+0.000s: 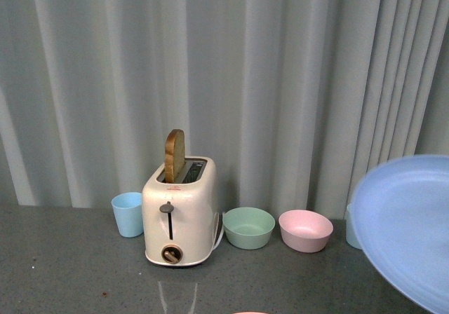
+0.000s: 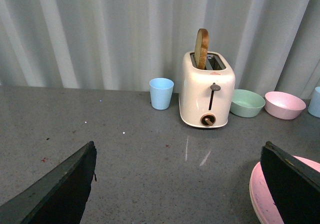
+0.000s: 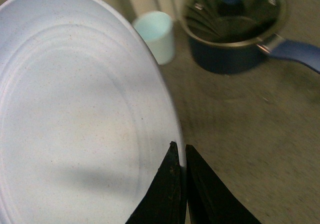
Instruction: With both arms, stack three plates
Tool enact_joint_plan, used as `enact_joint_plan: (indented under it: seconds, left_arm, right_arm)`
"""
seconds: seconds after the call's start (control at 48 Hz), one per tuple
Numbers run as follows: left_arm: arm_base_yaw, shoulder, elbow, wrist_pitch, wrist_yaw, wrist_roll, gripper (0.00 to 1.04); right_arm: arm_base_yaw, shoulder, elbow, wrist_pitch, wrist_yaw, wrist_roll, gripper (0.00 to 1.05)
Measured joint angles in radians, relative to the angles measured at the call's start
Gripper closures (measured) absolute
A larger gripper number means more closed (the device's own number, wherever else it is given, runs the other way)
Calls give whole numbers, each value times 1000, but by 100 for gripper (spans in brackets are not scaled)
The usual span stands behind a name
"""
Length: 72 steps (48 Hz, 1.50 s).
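curtain [image 1: 245,83]: pale, pleated, filling the whole backdrop.
table [image 1: 70,272]: grey, speckled.
light blue plate [image 1: 414,230]: raised and tilted at the right edge of the front view, held by its rim.
pink plate [image 2: 259,196]: flat on the table near the robot, partly behind 1 finger of the left gripper in its wrist view.
pot [image 3: 235,34]: dark blue with a handle, blurred, beside the second cup.
toaster [image 1: 179,216]: cream, upright near the curtain.
green bowl [image 1: 248,228]: just right of the toaster.
pink bowl [image 1: 305,230]: just right of the green bowl.
blue cup [image 1: 128,214]: just left of the toaster.
second cup [image 3: 156,34]: pale blue, behind the raised plate.
toast [image 1: 175,154]: standing in the toaster's left slot.
left gripper [image 2: 177,146]: fingers spread wide, nothing between them.
right gripper [image 3: 180,146]: fingers pressed onto the light blue plate's rim.
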Motion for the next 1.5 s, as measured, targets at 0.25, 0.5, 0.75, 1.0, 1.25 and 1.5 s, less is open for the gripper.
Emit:
enact_joint_plan:
  seconds: [0.25,0.5,0.75,1.0,1.25,1.5]
  left_arm:
    - [0,0,0,0,0,0,7]
    - [0,0,0,0,0,0,7]
    - [0,0,0,0,0,0,7]
    - [0,0,0,0,0,0,7]
    - [0,0,0,0,0,0,7]
    - [0,0,0,0,0,0,7]
  right_arm:
    - [258,-34,-76,71,21,104,102]
    - [449,43,-159,153,46,175,102]
    - [483,143,-193,205,69,207,102]
    - [471,208,-204,239,70,227,102]
    - [471,264,-219,271,64,236,102]
    - [479,323,-225,309,61,253,102]
